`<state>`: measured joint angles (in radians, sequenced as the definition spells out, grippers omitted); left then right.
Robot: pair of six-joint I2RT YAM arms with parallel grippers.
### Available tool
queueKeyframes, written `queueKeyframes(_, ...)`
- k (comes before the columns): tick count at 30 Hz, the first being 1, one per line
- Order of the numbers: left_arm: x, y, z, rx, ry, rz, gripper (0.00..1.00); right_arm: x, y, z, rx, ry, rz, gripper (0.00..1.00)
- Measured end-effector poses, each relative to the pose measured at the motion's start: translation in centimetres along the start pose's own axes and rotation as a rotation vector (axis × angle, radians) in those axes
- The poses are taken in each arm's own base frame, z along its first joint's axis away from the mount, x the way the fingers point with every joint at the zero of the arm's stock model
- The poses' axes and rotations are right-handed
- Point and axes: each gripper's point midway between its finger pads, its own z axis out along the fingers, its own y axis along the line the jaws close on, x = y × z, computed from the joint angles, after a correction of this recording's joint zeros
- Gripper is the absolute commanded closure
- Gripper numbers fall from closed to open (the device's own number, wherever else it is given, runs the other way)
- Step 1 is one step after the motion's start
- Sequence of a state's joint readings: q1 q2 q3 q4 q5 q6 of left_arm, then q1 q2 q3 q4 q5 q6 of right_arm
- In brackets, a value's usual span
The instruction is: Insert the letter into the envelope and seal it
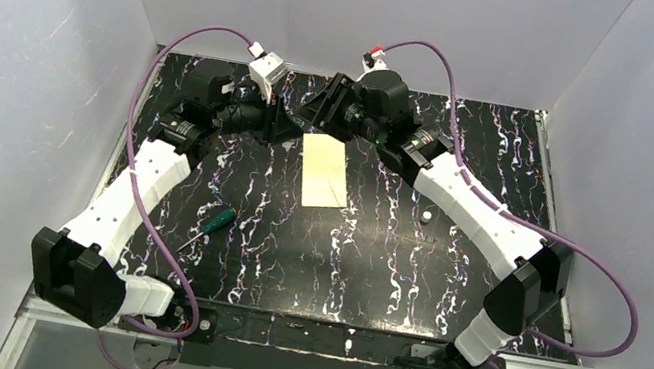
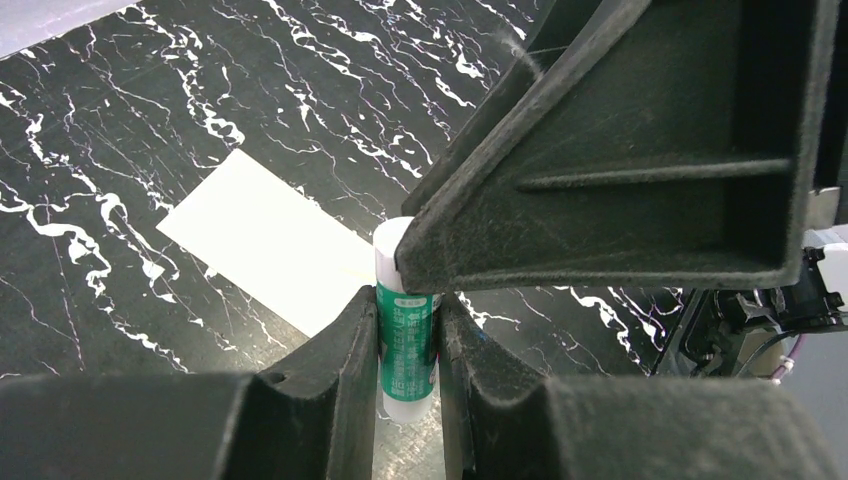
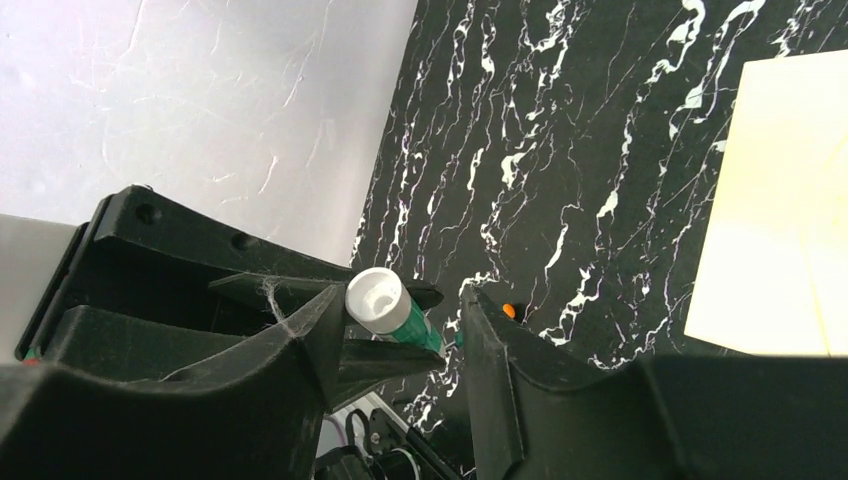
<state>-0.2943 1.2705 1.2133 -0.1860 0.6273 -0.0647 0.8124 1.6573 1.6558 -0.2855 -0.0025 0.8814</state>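
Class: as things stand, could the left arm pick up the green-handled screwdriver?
Probably not yet. The left gripper is shut on a glue stick, so its fingers are full, though the screwdriver lies uncovered beside that arm.

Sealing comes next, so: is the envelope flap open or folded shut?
Folded shut: the envelope lies as a plain rectangle, no pointed flap sticking out. Glued or not, cannot tell.
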Motion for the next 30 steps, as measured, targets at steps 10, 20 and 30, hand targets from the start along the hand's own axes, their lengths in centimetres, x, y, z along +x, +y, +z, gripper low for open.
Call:
queueKeyframes(10,0.4,-0.5,-0.2,0.038,0.026,-0.018,1.0,1.0,0.4,0.4,-0.043,0.051,-0.056,0.99)
queueKeyframes(20,-1.7,-8.2,-3.0,0.438,0.04,-0.137,1.0,1.3,3.8,-7.4,-0.41,0.028,-0.33,0.99)
queueKeyframes(30,-4.8,-14.2,-7.3,0.749,0.028,-0.135,1.0,2.1,9.4,-13.5,-0.863,0.111,-0.476,0.93)
